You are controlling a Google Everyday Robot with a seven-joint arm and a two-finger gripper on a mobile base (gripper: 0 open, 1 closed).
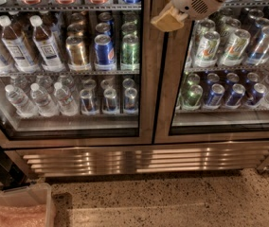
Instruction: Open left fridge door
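The gripper hangs at 1 o'clock, its tan tip in front of the steel strip where the two doors meet. It is closed; whether it touches the steel cannot be told. The left fridge door fills the view from 9 to 12 o'clock and sits shut, its right edge just beside the right door. Below lies a steel grille. At 6 o'clock the speckled floor is bare; a plastic bin sits at 7 o'clock.
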